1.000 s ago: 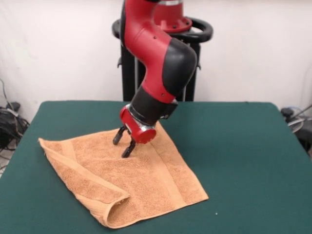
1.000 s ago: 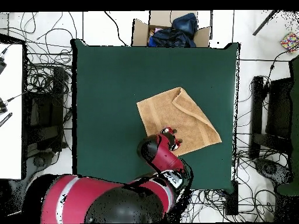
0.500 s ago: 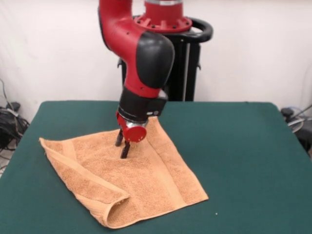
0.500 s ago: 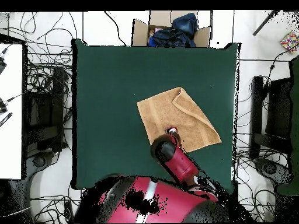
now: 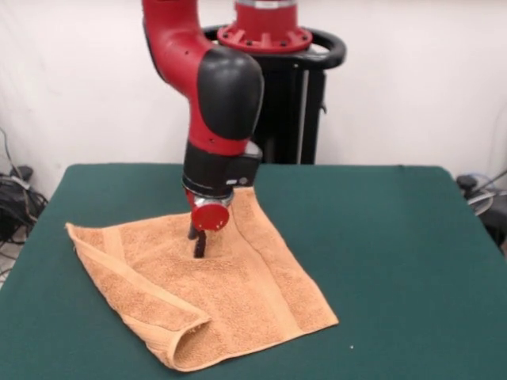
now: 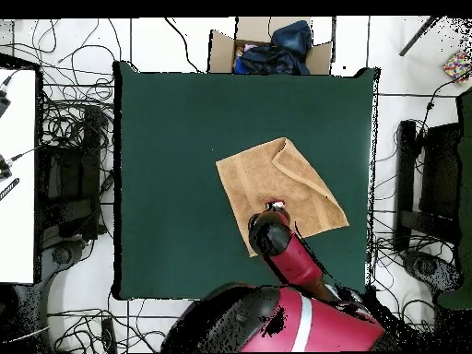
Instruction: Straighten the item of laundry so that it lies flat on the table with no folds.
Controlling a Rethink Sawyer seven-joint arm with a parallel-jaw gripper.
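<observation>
The orange-tan towel (image 5: 238, 293) lies on the green table (image 5: 396, 237), left of centre in the front view. Its left-front edge is folded over in a long strip (image 5: 135, 297) that ends in a raised loop at the near corner. My gripper (image 5: 196, 241) points down with its tips on or just above the towel's far middle part. Its fingers look open and hold nothing. In the overhead view the towel (image 6: 253, 180) lies right of the table's (image 6: 175, 138) centre with a flap folded over its right part, and the arm hides most of the gripper (image 6: 274, 205).
The black pedestal (image 5: 297, 103) stands behind the table's far edge. Cables (image 5: 12, 198) lie on the floor at the left. A cardboard box with dark clothes (image 6: 267, 46) sits past the table's edge opposite the robot's base.
The arm has swung over and stands more upright. The gripper has turned at the wrist and stayed at about the same place over the towel. The towel has not moved.
</observation>
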